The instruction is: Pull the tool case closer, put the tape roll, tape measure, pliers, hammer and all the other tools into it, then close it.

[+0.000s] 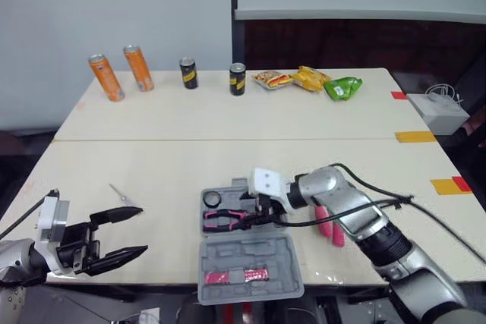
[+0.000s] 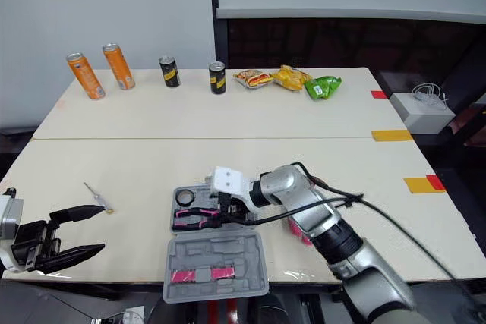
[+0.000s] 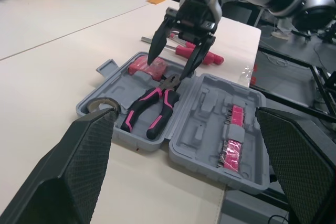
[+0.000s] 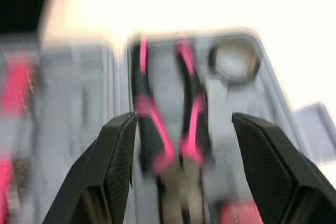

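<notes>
The grey tool case (image 1: 285, 252) lies open at the table's front edge, its lid (image 3: 210, 124) toward me holding pink bits. Pink-handled pliers (image 1: 222, 219) lie in the tray beside a tape roll (image 3: 100, 106) and a pink block (image 3: 147, 66). My right gripper (image 3: 172, 69) hangs open just above the pliers' head, holding nothing. In the right wrist view the pliers (image 4: 168, 129) sit between its fingers. Pink-handled tools (image 1: 330, 225) lie on the table right of the case. A small screwdriver (image 1: 121, 196) lies left. My left gripper (image 1: 143, 231) is open at the front left.
Two orange cans (image 1: 121, 72) and two dark cans (image 1: 238, 79) stand along the far table. Snack bags (image 1: 307, 80) lie beside them. A white box (image 1: 438, 111) sits off the right edge. Coloured tape marks (image 1: 416, 136) dot the right side.
</notes>
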You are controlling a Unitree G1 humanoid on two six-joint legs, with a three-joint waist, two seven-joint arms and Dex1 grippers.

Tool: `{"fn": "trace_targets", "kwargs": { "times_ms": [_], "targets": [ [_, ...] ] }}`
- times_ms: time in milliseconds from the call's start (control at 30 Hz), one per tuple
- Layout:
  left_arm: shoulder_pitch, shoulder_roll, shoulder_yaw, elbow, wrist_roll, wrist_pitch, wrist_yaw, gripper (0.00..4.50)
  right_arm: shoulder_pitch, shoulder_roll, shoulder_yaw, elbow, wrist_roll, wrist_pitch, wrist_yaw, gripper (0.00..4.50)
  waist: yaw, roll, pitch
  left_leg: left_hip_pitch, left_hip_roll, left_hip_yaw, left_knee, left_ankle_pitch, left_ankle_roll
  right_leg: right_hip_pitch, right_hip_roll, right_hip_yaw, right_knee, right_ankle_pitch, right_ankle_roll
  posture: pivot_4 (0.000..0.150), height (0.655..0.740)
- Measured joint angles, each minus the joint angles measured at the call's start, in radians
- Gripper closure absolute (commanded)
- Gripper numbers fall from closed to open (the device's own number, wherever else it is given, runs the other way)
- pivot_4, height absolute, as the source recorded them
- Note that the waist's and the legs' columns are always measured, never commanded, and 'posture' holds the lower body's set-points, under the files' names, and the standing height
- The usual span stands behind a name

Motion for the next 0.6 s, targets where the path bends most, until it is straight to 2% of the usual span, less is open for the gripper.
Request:
{"fn": "trace_targets", "kwargs": {
  "times_ms": [233,267,300,500,600],
  "targets": [
    [0.014,-0.017,-0.006,-0.009,0.000,-0.003,0.020,0.00,0.132,0.072,-0.094,-0.002,0.063,-0.061,-0.058,1.53,0.000,0.000,0.000,0.001,0.000,0.000,0.000,0.000,0.000,0.001,0.000,0.000,0.000,0.000,-0.001,0.150,0.7400],
    [0.014,-0.019,-0.008,-0.011,0.000,-0.003,0.026,0.00,0.142,0.083,-0.097,0.001,0.065,-0.073,-0.065,2.07,-0.001,0.000,0.000,0.001,0.000,0.000,0.000,0.000,0.000,0.000,0.000,0.000,0.000,0.000,-0.001,0.150,0.7400],
    [0.014,-0.022,-0.011,-0.013,0.000,-0.003,0.028,0.00,0.150,0.090,-0.100,0.005,0.065,-0.084,-0.070,2.29,-0.001,0.000,0.000,0.001,0.000,0.000,0.000,0.000,0.000,0.000,0.000,0.000,0.000,0.000,-0.001,0.150,0.7400],
    [0.008,-0.027,-0.024,-0.017,0.000,-0.008,0.033,0.00,0.168,0.103,-0.098,0.088,0.037,-0.159,-0.083,4.32,-0.001,0.000,0.000,0.001,0.000,0.000,0.000,0.000,0.000,0.000,0.000,0.000,-0.001,0.000,-0.001,0.150,0.7400],
    [0.001,-0.026,-0.026,-0.017,0.000,-0.013,0.033,0.00,0.168,0.107,-0.097,0.131,0.019,-0.176,-0.090,4.45,-0.001,0.000,0.000,0.000,0.000,0.000,0.000,0.000,0.000,0.000,0.000,0.000,-0.001,0.000,-0.001,0.150,0.7400]
  ]
}}
